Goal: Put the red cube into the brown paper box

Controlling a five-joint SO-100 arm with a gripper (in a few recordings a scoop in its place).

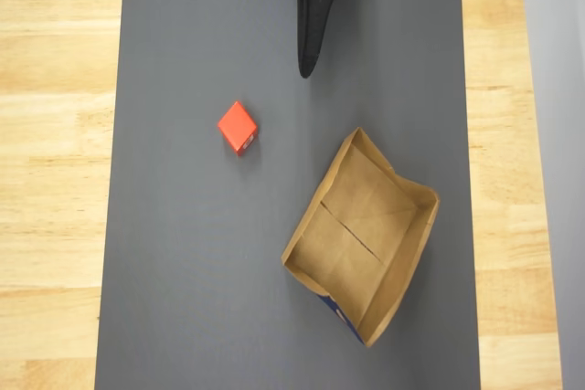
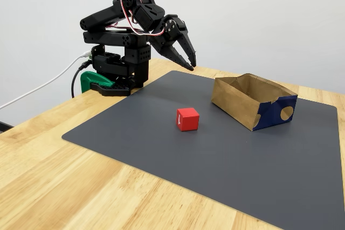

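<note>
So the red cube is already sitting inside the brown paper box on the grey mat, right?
Not quite. The red cube sits on the grey mat, outside the brown paper box and apart from it, as the overhead view shows. The box itself holds nothing.

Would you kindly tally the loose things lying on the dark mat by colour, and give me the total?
Red: 1, the red cube, resting on the mat.
Brown: 1, the brown paper box, open side up, nothing inside it.
Total: 2.
The black pincer hangs above the mat's far edge and holds nothing, so it adds none.
</note>
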